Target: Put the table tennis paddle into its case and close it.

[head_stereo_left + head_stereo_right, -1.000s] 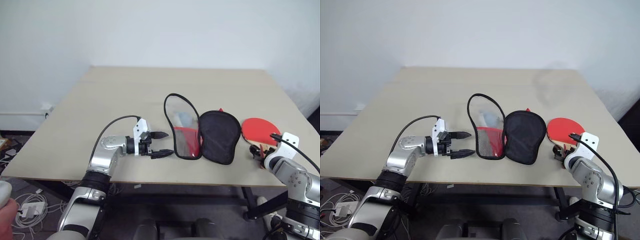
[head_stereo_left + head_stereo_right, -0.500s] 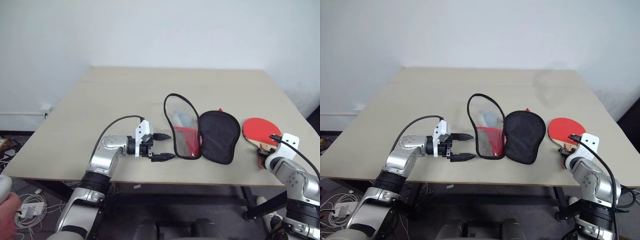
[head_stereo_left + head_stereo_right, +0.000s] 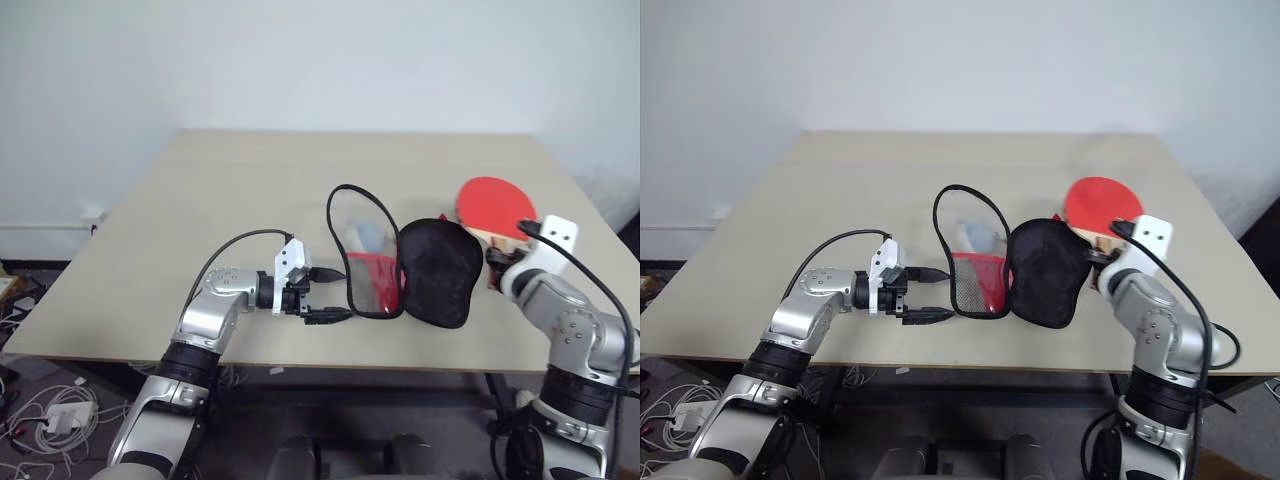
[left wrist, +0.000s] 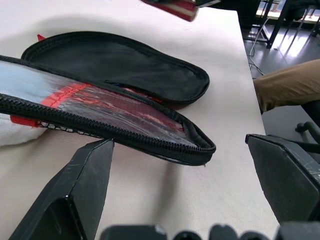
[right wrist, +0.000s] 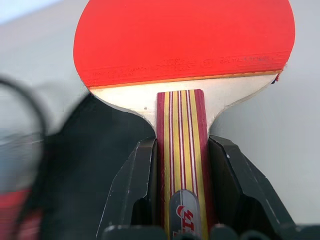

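paddle [image 5: 182,42]: rigid, light, handle pinched by right fingers [image 5: 131,192], raised just right of case [image 3: 405,262] | case: soft, floppy, lying open on desk [image 3: 200,200] | left fingers [image 4: 85,185] spread beside case rim

Case [image 5: 75,165] blurred in right wrist view; paddle [image 5: 185,45] handle's end cut off.

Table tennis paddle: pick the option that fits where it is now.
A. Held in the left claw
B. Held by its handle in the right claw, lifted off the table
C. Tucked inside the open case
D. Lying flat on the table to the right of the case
B: the right claw is shut on the striped handle of the table tennis paddle, whose red face is raised beside the open case, which lies flat on the table.
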